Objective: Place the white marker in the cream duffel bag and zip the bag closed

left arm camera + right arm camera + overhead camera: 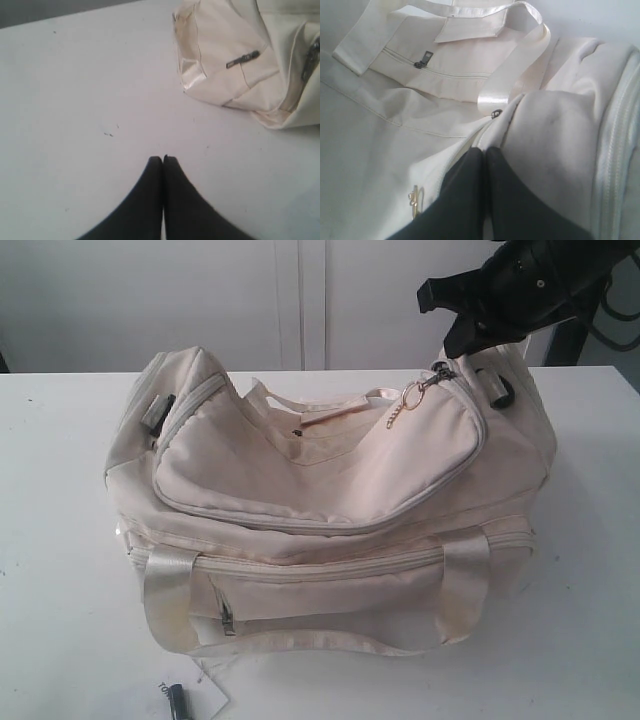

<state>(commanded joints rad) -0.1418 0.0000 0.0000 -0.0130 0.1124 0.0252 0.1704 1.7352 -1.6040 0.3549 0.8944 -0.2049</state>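
Left wrist view alone shows left hand, tightly closed

Cream duffel bag, centre frame, upright; curved zip flap sags in the middle, front strap handle drooping.

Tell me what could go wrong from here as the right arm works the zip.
1. The right tool is shut with the zip slider outside its tips, ungripped; a pull may just drag fabric.
2. The left tool hangs shut over the table, off the cream duffel bag, so nothing braces it; it could slide.
3. No view clearly shows the white marker, so it may get zipped out.
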